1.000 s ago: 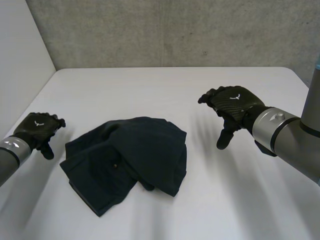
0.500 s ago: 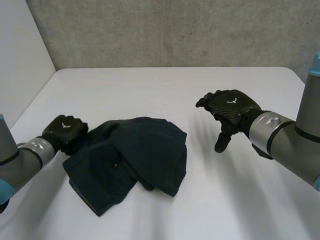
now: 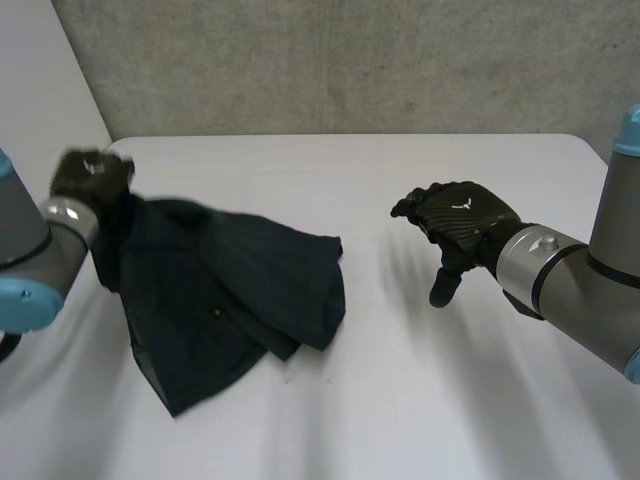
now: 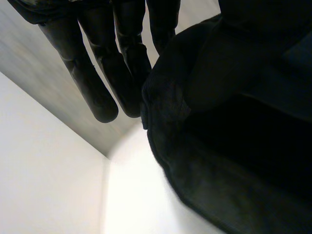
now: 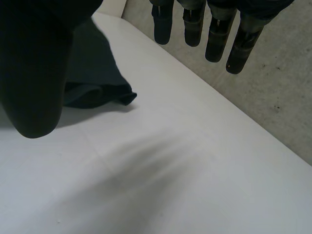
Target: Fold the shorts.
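Observation:
The dark navy shorts (image 3: 230,290) lie crumpled on the white table (image 3: 420,400), left of centre, with their left edge pulled up off the surface. My left hand (image 3: 88,175) is raised at that lifted edge, and the cloth hangs from it. In the left wrist view the shorts (image 4: 234,122) bunch against the palm beside the fingers (image 4: 97,73). My right hand (image 3: 460,215) hovers to the right of the shorts, apart from them, fingers relaxed. The right wrist view shows its fingertips (image 5: 214,34) spread above bare table, and the shorts (image 5: 92,83) lie beyond its thumb.
A grey concrete wall (image 3: 350,60) runs behind the table's far edge. A white side wall (image 3: 40,120) stands close on the left. Bare table stretches between the shorts and my right hand and along the near edge.
My left hand came in to the shorts' left edge, closed on it and lifted it up and to the left, stretching the cloth. The right hand barely shifted.

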Robot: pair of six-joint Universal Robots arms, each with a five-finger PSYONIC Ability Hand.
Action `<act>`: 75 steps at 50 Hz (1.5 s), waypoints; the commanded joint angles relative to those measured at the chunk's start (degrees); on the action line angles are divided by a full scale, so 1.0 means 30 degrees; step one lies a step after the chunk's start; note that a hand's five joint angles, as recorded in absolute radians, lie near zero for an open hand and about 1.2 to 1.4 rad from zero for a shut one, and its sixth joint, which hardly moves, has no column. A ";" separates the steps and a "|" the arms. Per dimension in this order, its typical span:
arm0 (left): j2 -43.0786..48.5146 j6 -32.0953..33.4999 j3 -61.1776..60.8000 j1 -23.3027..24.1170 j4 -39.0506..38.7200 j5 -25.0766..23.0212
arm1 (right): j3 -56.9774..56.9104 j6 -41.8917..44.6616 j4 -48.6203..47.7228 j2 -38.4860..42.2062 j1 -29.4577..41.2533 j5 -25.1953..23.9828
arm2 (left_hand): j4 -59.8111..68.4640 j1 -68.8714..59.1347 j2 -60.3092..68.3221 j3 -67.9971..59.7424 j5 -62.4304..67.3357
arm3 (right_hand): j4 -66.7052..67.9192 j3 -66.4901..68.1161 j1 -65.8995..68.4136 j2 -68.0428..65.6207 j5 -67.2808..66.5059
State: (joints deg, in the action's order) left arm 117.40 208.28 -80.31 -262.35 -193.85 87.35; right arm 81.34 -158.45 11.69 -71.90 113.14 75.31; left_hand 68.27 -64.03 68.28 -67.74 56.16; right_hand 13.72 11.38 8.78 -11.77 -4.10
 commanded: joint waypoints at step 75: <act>0.2347 -0.0343 -0.0389 0.6092 0.3650 -0.1226 | 0.8366 -0.2144 -0.7411 0.0029 -0.2528 0.2464 | -1.3587 1.2176 -1.3590 1.3410 -1.2883 | 0.2578 0.3360 0.4225 -0.3228 -0.2454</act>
State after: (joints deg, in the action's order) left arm 118.00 207.05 -83.89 -244.70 -182.44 87.47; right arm 105.52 -165.80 -2.71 -75.82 103.95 76.24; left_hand 15.92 -16.26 16.15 -15.97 6.10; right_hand 13.72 11.38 8.78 -11.77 -4.11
